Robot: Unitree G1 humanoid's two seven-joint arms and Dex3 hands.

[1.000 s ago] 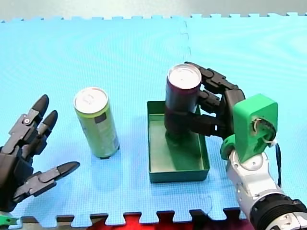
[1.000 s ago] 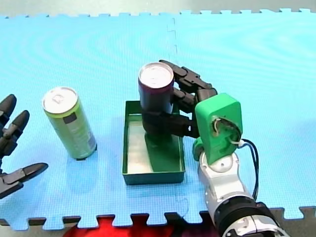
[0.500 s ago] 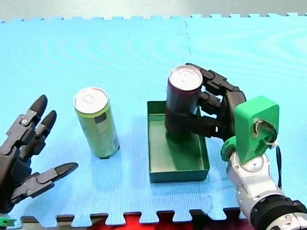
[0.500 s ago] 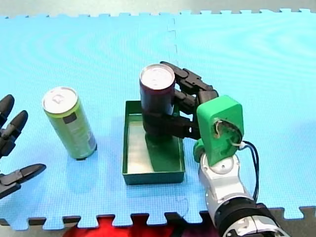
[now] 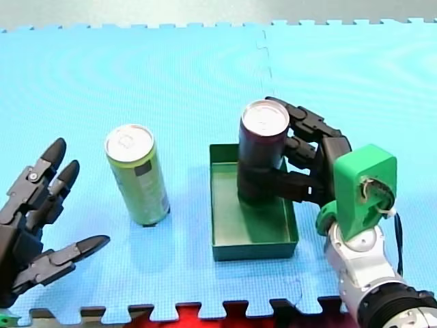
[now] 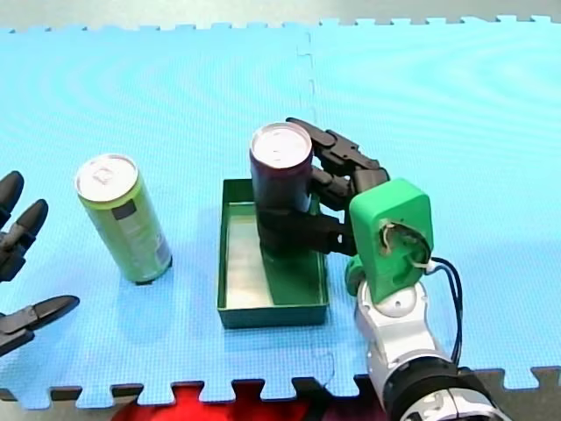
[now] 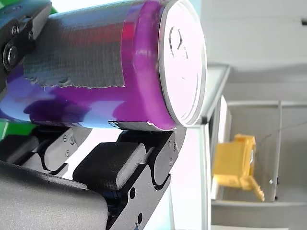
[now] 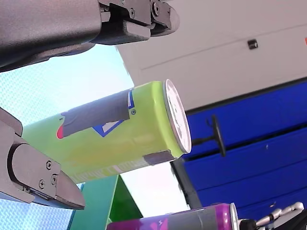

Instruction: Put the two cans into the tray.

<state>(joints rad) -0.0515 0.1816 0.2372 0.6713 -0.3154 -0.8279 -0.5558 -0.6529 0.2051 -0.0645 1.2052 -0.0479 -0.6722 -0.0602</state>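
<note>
Right hand wrapped round upright purple can, base inside far end of tray — left hand holds nothing, uncurled; upright green can between it and tray

My right hand, just right of frame centre, is clasped around the purple can; my left hand hovers at lower left, holding nothing.
</note>
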